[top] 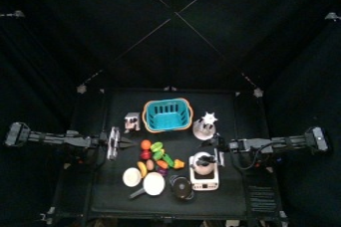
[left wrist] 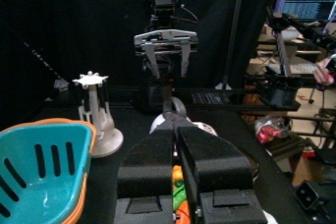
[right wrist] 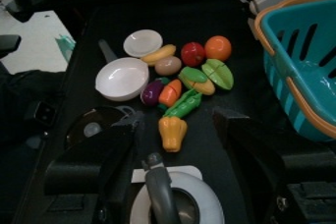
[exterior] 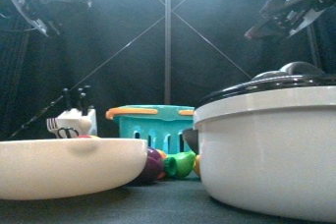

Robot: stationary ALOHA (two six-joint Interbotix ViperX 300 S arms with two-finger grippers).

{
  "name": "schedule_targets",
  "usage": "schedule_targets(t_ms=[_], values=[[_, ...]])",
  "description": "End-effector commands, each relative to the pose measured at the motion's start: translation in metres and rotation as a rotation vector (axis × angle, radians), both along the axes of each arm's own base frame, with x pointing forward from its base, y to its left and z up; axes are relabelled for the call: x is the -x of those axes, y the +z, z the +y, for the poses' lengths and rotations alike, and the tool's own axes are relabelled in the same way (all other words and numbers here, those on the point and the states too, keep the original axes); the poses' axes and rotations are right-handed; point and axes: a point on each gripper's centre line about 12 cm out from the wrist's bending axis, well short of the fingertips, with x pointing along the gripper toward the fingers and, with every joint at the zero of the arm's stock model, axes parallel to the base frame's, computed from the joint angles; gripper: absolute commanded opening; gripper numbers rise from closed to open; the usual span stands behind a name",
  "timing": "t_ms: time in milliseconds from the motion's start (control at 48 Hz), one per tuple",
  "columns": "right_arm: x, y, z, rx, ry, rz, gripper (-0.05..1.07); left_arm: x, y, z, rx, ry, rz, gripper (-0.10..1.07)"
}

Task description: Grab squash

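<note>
Right, I see the squash (right wrist: 174, 133), orange and pear-shaped, lying at the near end of the toy food pile (right wrist: 187, 75), just beside the white kettle (right wrist: 122, 78) and left of the teal basket (right wrist: 305, 56). My right gripper (right wrist: 178, 120) hangs above it with jaws spread wide, holding nothing. My left gripper (left wrist: 175, 128) is up off the table, jaws slightly open, empty.

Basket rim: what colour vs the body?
Orange rim on a teal basket. It shows best in the front view; the left wrist view shows it too.
</note>
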Motion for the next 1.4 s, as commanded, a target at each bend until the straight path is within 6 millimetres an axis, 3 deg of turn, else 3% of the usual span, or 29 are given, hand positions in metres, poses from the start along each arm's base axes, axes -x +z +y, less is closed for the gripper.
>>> schedule_targets(t_ms=[0,271,542,1042,1375], values=[[-0.011,0.014,0.000,-0.029,-0.010,-0.036,0.91,-0.001,0.006,0.000,-0.001,0.000,-0.020,0.46],[-0.048,0.009,0.002,-0.076,-0.023,0.062,0.92,-0.001,0.004,0.000,-0.001,0.000,-0.015,0.58],[-0.070,-0.001,0.004,-0.092,-0.014,0.218,1.00,-0.001,0.004,0.000,-0.003,-0.001,-0.015,0.59],[-0.112,-0.067,0.005,-0.122,-0.028,0.485,1.03,0.000,-0.001,0.002,0.003,0.008,-0.003,0.59],[-0.130,-0.096,0.005,-0.061,-0.006,0.625,1.03,0.000,-0.001,0.001,0.004,0.006,-0.003,0.59]])
